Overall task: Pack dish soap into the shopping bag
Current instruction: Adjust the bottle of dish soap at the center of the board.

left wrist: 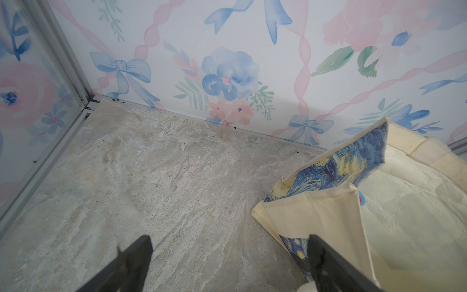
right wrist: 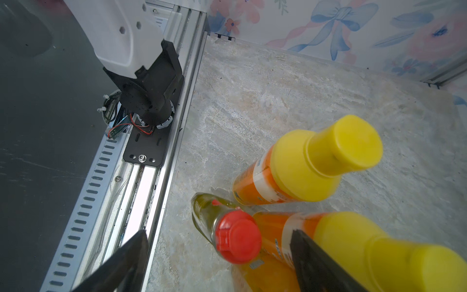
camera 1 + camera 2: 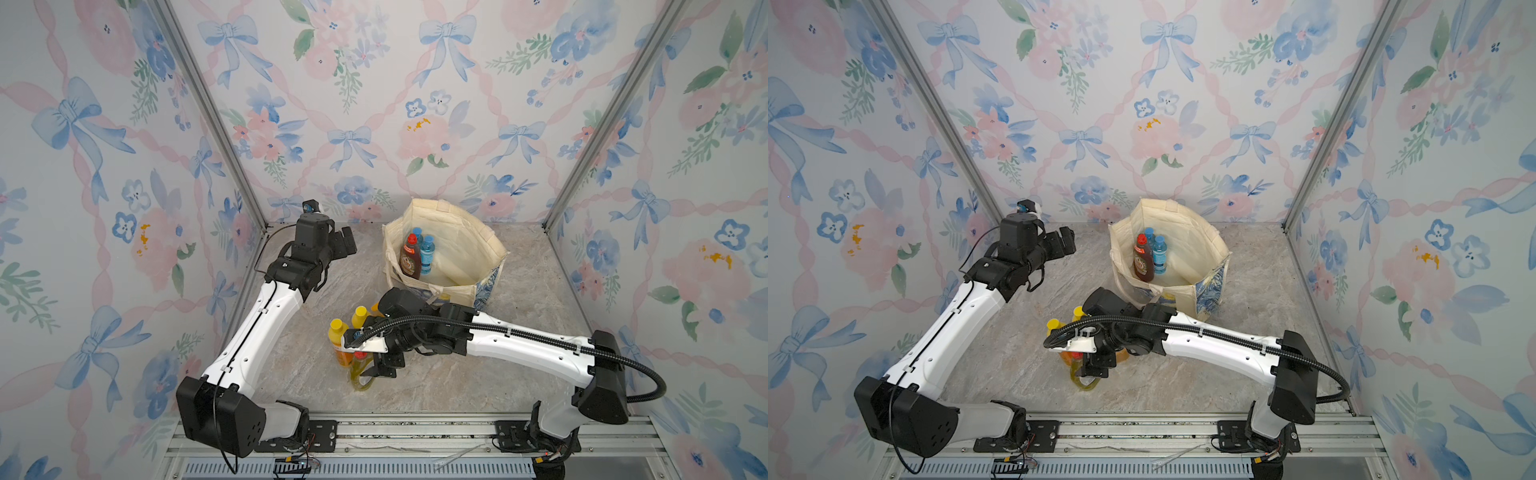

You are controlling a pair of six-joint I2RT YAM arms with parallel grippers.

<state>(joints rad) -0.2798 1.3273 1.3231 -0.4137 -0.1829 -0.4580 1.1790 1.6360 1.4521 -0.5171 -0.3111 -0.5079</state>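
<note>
The shopping bag [image 3: 457, 232] [image 3: 1183, 220] [image 1: 316, 209] stands open at the back, cream with a blue-and-yellow print. In front of it are yellow-capped orange bottles [image 3: 337, 332] [image 2: 303, 166] and a red-capped bottle of clear yellow-green liquid [image 3: 360, 378] [image 2: 237, 236]. No label shows which is the dish soap. My right gripper [image 3: 380, 368] [image 2: 218, 232] is open above the red cap. One finger is beside an orange bottle [image 2: 379, 252] and the other is on the free side. My left gripper [image 3: 347, 245] [image 1: 228, 237] is open and empty, left of the bag.
Inside the bag stand a brown red-capped bottle [image 3: 410, 257] and blue bottles [image 3: 427, 253]. An aluminium rail [image 3: 415, 432] with both arm bases runs along the front edge. Floral walls close in the left, back and right sides.
</note>
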